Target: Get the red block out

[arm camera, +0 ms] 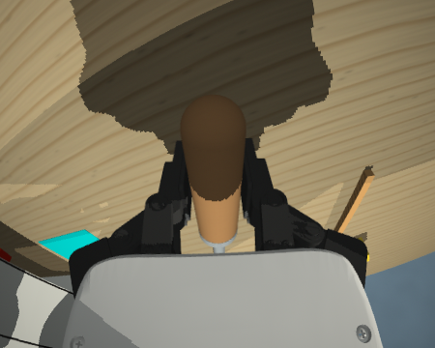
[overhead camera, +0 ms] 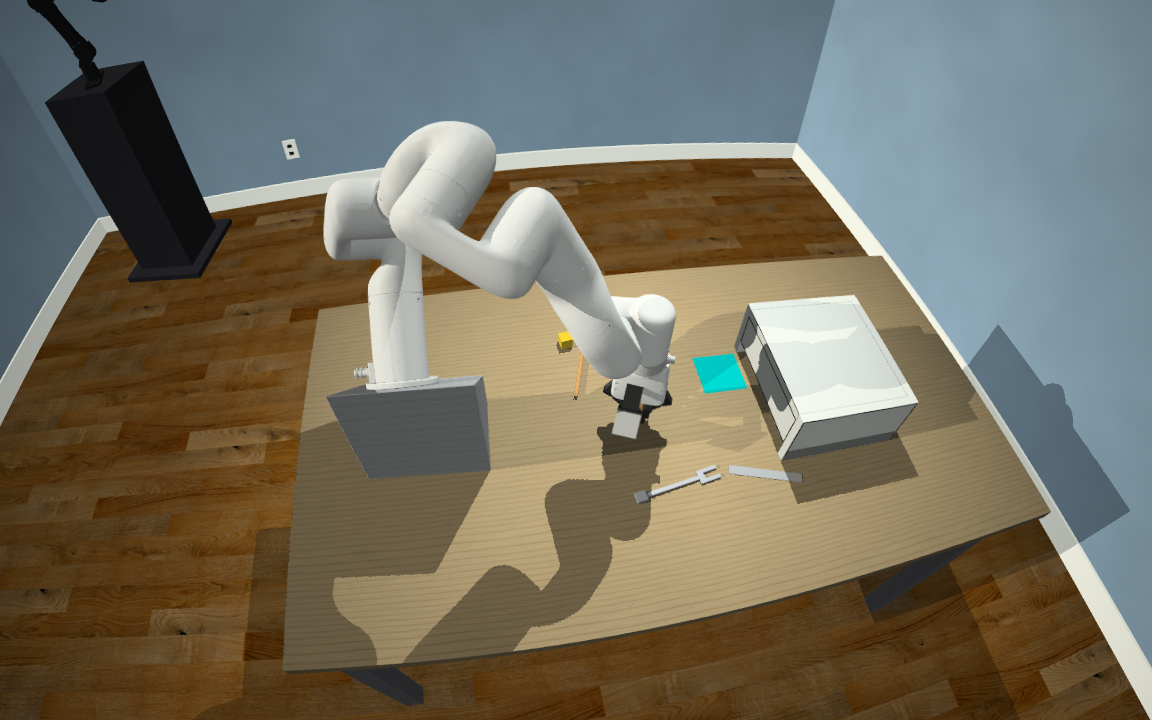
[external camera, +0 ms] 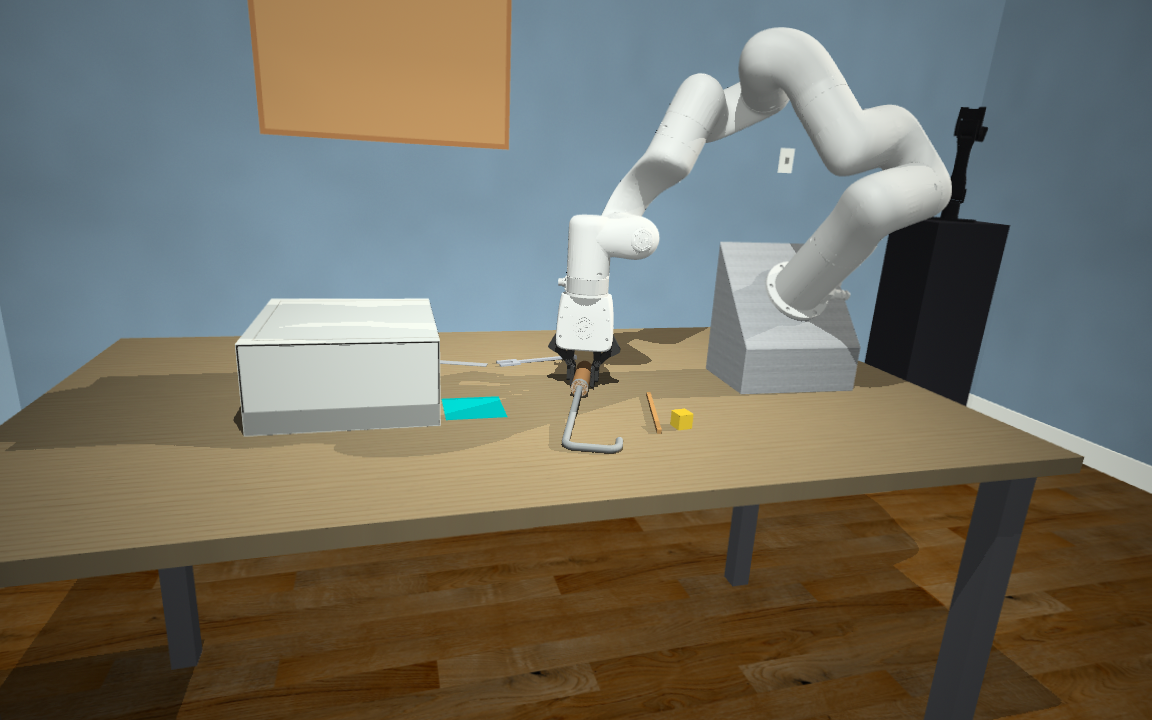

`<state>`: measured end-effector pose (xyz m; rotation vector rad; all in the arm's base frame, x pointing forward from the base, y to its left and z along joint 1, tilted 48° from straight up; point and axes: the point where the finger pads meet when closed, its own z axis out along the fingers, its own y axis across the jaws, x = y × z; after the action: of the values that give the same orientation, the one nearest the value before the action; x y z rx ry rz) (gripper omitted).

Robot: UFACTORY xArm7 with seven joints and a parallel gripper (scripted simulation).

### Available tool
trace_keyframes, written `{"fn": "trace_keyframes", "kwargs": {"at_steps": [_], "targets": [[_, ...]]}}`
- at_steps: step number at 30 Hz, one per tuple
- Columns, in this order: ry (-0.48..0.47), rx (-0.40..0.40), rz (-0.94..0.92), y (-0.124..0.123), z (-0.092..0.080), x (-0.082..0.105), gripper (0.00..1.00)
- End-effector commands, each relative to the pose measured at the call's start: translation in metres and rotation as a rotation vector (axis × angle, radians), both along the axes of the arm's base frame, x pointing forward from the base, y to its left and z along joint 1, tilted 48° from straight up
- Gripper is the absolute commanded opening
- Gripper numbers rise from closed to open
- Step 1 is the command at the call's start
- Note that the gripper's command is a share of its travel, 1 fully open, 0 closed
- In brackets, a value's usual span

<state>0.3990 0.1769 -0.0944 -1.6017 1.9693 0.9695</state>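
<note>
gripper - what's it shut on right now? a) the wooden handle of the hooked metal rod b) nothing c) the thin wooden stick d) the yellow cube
a: the gripper is clamped on the wooden handle of the hooked rod, while the yellow cube and stick lie apart on the table.
</note>
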Motion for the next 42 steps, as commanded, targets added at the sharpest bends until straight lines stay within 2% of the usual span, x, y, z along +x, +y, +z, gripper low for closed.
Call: {"fn": "trace_keyframes", "kwargs": {"at_steps": [1, 3, 18, 20, 32, 42], "targets": [[0.084, -0.016, -0.084, -0.007, -0.005, -0.001, 0.00], [0.084, -0.016, -0.084, -0.007, -0.005, -0.001, 0.00], [0.426, -0.063, -0.395, -0.029, -0.028, -0.013, 0.00], [0.426, -0.063, -0.395, -0.029, -0.028, -0.013, 0.00], [0.666, -0.096, -0.613, -0.044, -0.043, -0.021, 0.00], [0.780, -0.111, -0.717, -0.052, -0.051, -0.025, 0.00]]}}
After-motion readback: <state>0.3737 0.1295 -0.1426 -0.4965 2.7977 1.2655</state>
